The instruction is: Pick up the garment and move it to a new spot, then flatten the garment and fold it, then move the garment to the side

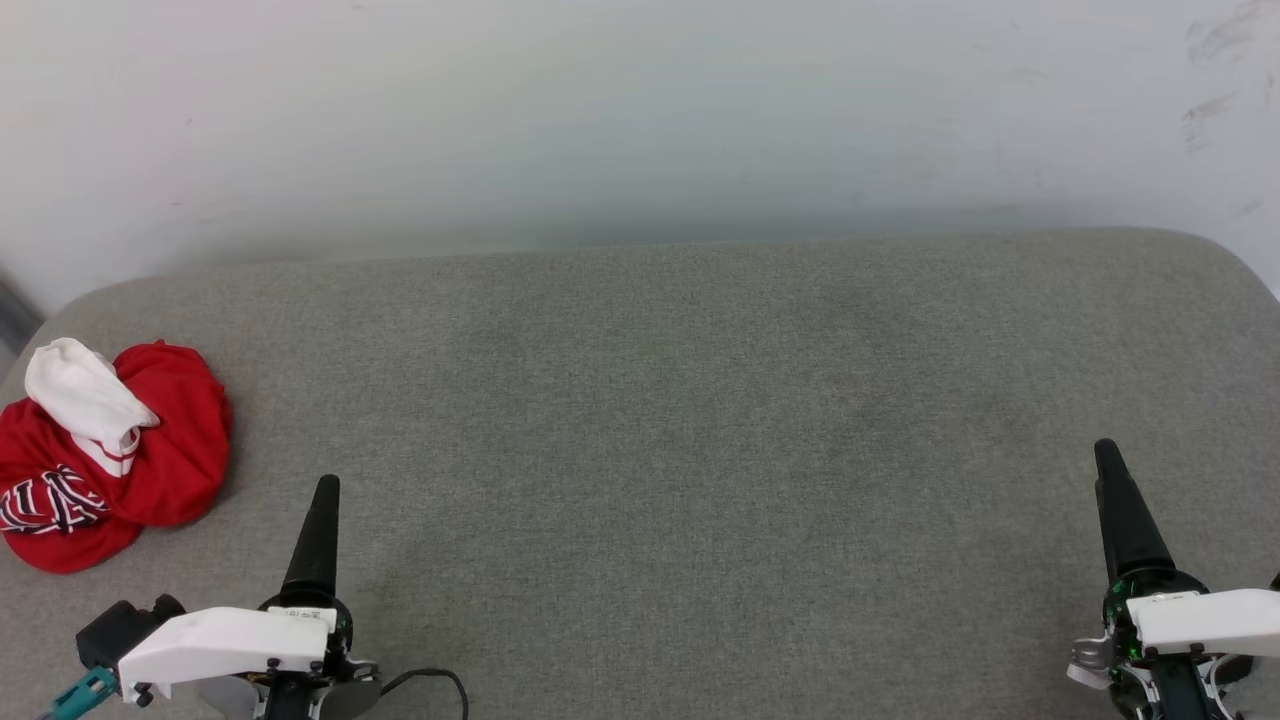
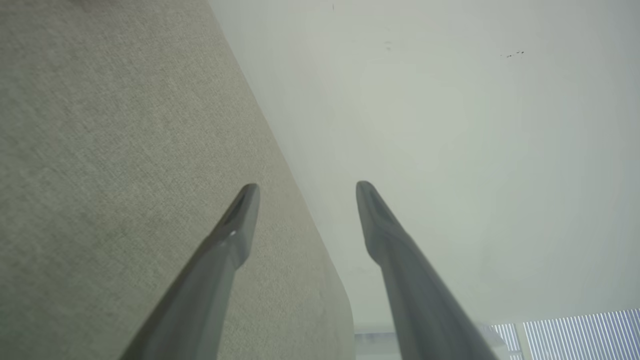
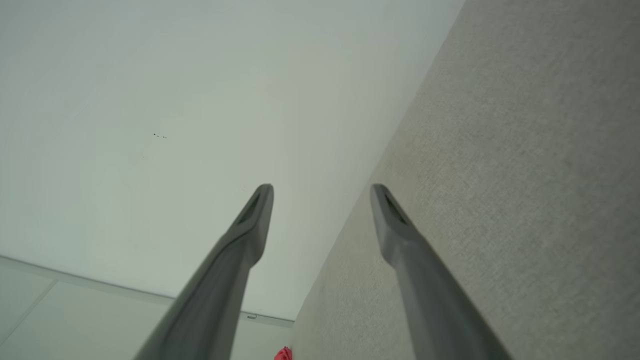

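Seeing the garment (image 1: 170,440) balled up, no real long axis, forward-left of my left gripper (image 2: 304,190); that and my right gripper (image 3: 322,190) both gape wide, empty.

garment (image 1: 175,450) bunched (white sleeve up), left edge, grey surface (image 1: 700,450)

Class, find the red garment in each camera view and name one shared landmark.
Head view: the garment lies crumpled far left on the grey fabric surface.
Left wrist view: grey fabric surface at left, white wall at right.
Right wrist view: garment, a red sliver at the bottom edge, left of centre.
Shared landmark: the surface's edge against the wall.
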